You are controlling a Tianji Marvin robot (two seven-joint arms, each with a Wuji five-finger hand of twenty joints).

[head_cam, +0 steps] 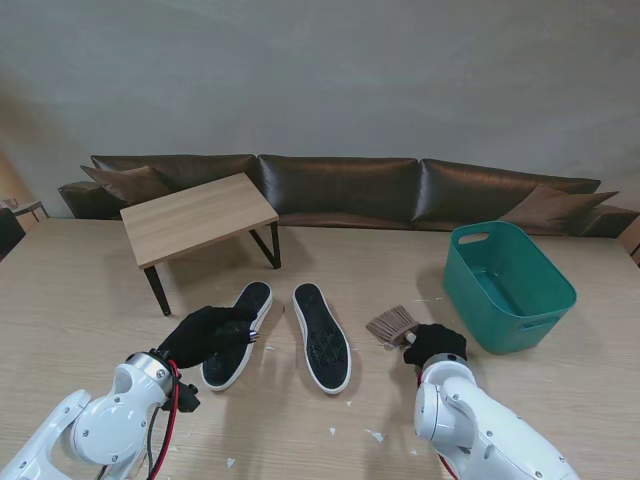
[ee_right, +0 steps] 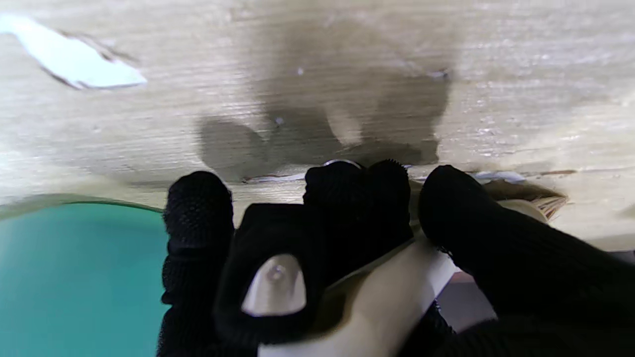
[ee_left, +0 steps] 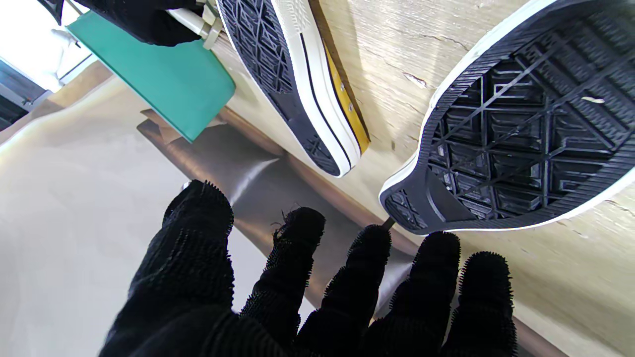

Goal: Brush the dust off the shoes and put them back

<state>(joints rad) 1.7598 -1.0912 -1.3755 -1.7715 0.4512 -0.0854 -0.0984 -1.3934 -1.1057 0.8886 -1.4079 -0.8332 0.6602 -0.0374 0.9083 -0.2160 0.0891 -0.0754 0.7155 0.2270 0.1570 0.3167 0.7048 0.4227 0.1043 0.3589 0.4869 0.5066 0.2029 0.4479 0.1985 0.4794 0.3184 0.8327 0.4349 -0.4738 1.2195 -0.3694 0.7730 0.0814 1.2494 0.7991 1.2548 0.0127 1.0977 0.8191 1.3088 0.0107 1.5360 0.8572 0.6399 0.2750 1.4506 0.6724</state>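
Right now the right hand (head_cam: 436,343) is clenched around the pale handle of a brush (head_cam: 392,324), whose brown bristle head points toward the shoes and lies low over the wooden table (head_cam: 80,300); the right wrist view shows the gloved fingers (ee_right: 198,208) wrapped over that handle. To its left, the left hand (head_cam: 205,335) is released, fingers spread, hovering over the near end of the left sneaker (head_cam: 240,333). Both sneakers lie sole-up, black tread with white edging, and the right sneaker (head_cam: 321,335) lies just beside the first, between the two hands. White scraps (head_cam: 375,435) dot the tabletop nearer to me. A teal plastic bin (head_cam: 509,286) stands to the right of the brush. Farther off are a small wooden bench (head_cam: 197,215) and a dark sofa (head_cam: 340,188).
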